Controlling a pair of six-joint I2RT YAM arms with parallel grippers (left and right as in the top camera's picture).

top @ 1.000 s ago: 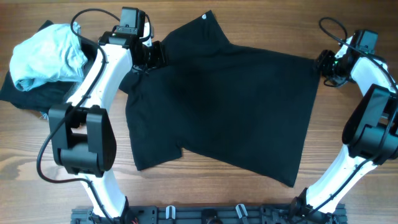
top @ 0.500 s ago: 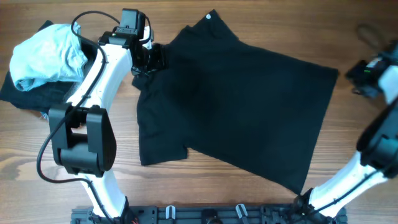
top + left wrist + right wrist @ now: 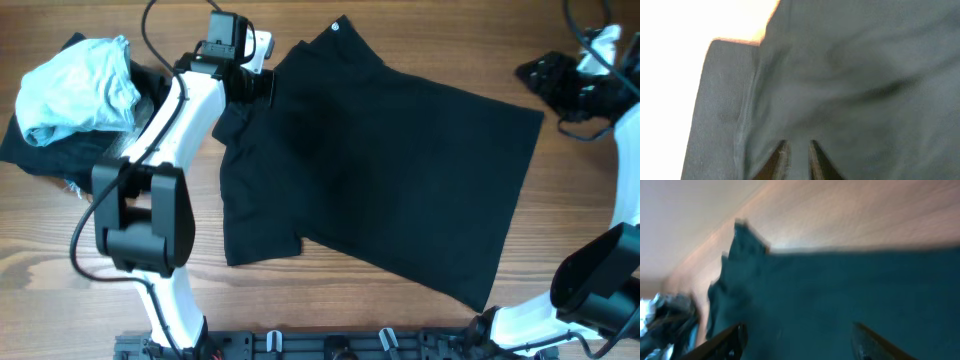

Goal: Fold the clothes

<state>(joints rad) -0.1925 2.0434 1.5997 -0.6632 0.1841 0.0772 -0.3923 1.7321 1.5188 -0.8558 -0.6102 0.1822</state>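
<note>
A black T-shirt [image 3: 380, 170] lies spread flat on the wooden table [image 3: 585, 210], its hem to the right. My left gripper [image 3: 262, 88] is at the shirt's upper left edge, near the sleeve. In the left wrist view its fingers [image 3: 797, 150] are pinched together with nothing between them, above the black fabric [image 3: 865, 75]. My right gripper [image 3: 532, 72] hovers above the table just beyond the shirt's upper right corner. In the right wrist view its fingers [image 3: 797, 335] are wide apart and empty above the shirt [image 3: 840, 290].
A pile of clothes sits at the far left: a crumpled light-blue garment [image 3: 70, 88] on top of a dark one [image 3: 30, 150]. A black rail [image 3: 330, 345] runs along the table's front edge.
The shirt was drawn to the right and flattened. My right gripper let go of the shirt's right corner and rose away to the upper right. My left gripper stayed above the upper left edge.
</note>
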